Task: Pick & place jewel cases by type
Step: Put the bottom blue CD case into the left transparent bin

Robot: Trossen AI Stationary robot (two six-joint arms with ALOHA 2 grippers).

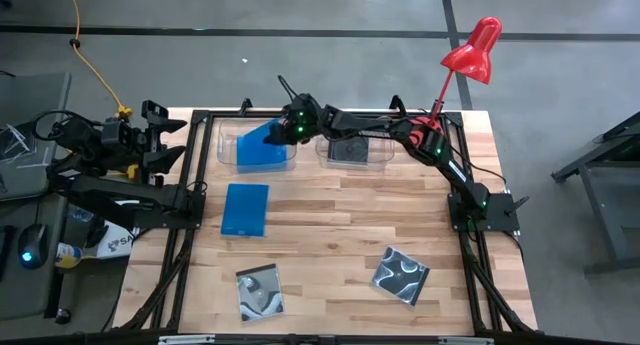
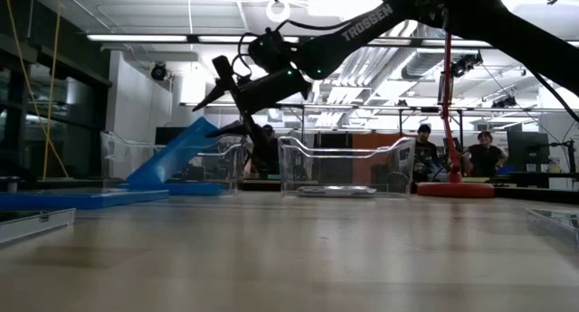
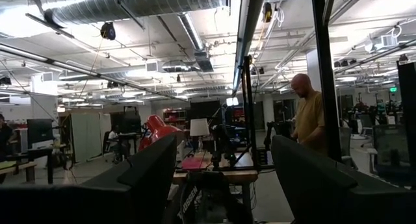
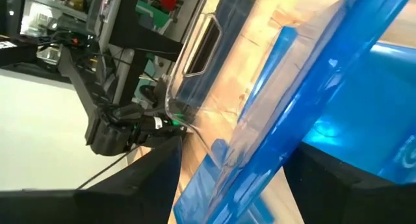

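High view: my right gripper (image 1: 283, 126) fingers spread, releasing a blue jewel case (image 1: 262, 145) tilted in the left tub (image 1: 228, 157); next I retreat and fetch the blue case on the worktop (image 1: 246, 209).

Tilted jewel case (image 1: 262, 145) in left tub (image 1: 226, 150)

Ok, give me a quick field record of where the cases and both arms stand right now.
left tub: clear plastic tub with a bright blue rectangular case leaning tilted in it
right tub: clear plastic tub with one square black case
on table: one blue case, two swirl-covered cases
right gripper: over left tub, fingers open
left gripper: parked off table edge, open
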